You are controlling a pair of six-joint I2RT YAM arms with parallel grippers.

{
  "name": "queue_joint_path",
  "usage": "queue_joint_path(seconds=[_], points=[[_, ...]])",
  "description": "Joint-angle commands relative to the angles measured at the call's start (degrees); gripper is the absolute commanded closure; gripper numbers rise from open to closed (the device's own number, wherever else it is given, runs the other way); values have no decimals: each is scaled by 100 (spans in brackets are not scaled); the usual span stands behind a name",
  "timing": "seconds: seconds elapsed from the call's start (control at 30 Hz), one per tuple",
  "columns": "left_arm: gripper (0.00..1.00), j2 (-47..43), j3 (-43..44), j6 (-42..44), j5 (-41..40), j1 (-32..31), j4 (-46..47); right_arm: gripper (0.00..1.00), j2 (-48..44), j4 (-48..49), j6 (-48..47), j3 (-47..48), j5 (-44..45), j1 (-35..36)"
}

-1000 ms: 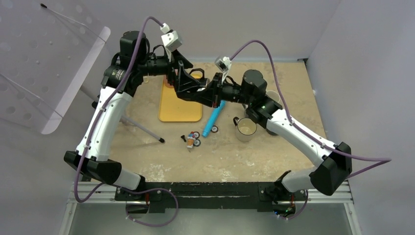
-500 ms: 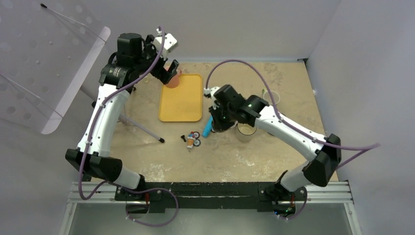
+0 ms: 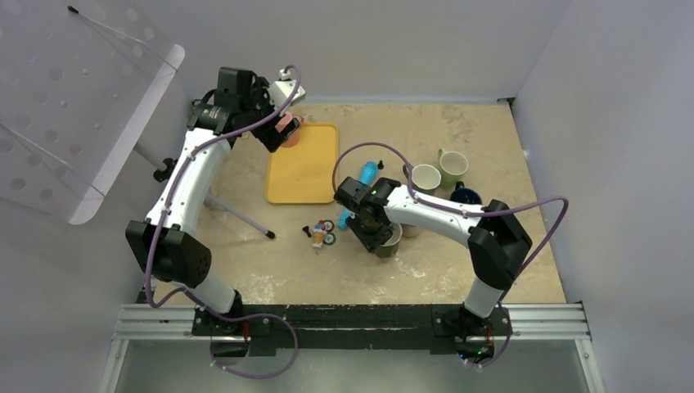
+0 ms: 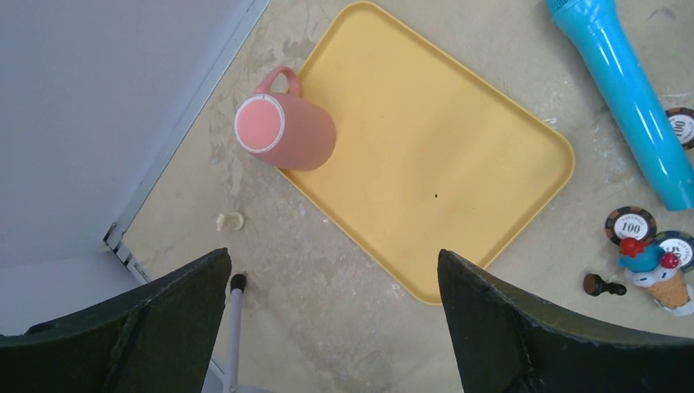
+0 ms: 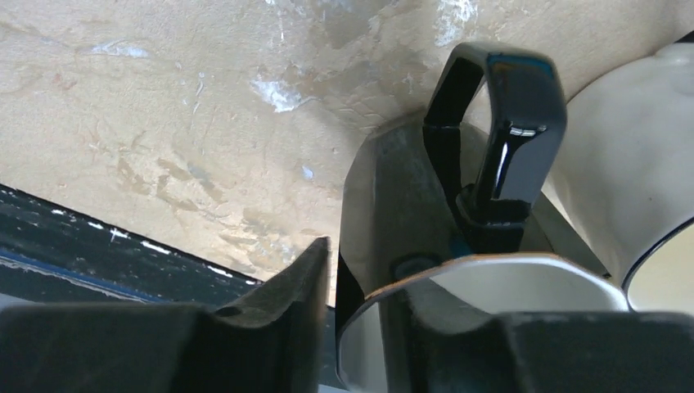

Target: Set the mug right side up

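Pink mug [image 4: 286,135] — we find it on the far-left corner of the yellow tray [image 4: 458,139], its handle pointing outward off the tray. What faces up is a flat pink disc ringed in white, so we judge it base-up and the turning not yet begun.

The left gripper [image 4: 331,258] hangs above the tray with its jaws spread wide and nothing between them. We take the step in hand to be the approach. Next we need to come down over the mug, close across its body and lift it off the tray. Then we roll the wrist half round and set it on its base. The glazed wall may slip, so the hold wants to be square.

Right of the tray, the right gripper [image 5: 360,303] has its fingers either side of the rim wall of a grey mug [image 5: 393,196], now opening — we read that as letting go.

The bench [image 3: 458,262] is a mottled, scuffed sandy surface. A blue microphone [image 4: 630,106] lies right of the tray, and poker chips [image 4: 632,225] lie in front of it. Plain grey walls close the room, with a clear perforated panel [image 3: 74,106] left of the tray.
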Motion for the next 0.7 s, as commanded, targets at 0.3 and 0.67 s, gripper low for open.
queue_joint_path(seconds=[0.3,0.67], points=[[0,1859,1491,2157,-164,-145,144,2,-1412,410,-316,561,164,-13],[0,4861,4071,1991,-2207,-513,1299,2,-1843,1406,-556,-5,406,-1046]])
